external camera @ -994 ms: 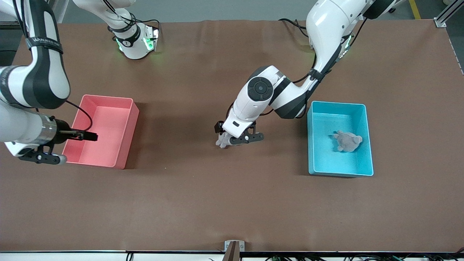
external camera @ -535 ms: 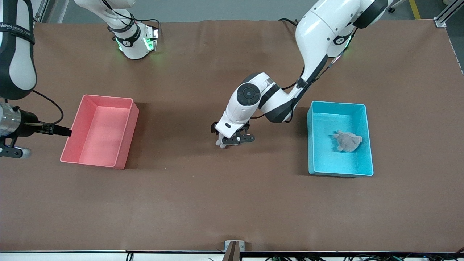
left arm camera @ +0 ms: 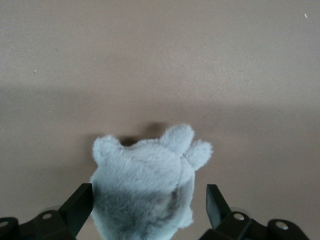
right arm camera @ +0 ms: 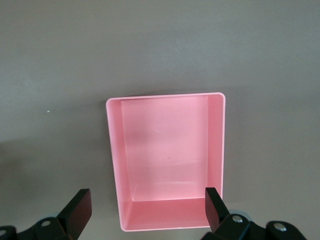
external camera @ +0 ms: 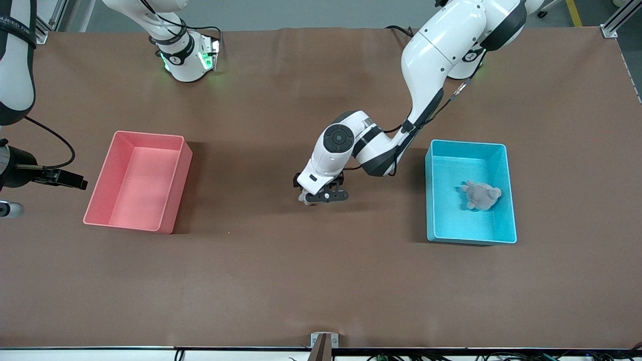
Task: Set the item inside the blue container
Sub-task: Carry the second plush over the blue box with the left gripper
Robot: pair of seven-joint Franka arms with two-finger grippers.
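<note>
At the far left edge of the front frame we list the right gripper (external camera: 6,208), mostly cut off there, held over the table (external camera: 281,281) just outside the pink bin (external camera: 138,181); in its wrist view its fingers (right arm camera: 80,205) stand spread wide with nothing between them, the pink bin below. Left of centre we record that pink bin, open-topped and holding nothing we can see. At centre we enter the left gripper (external camera: 321,196), low at the table, its fingers (left arm camera: 80,202) spread on either side of a grey plush toy (left arm camera: 145,185); we cannot tell whether they touch it. Right of centre we list the blue container (external camera: 507,190), well apart from the left gripper, with a second grey plush toy (external camera: 480,195) lying inside on its floor.
</note>
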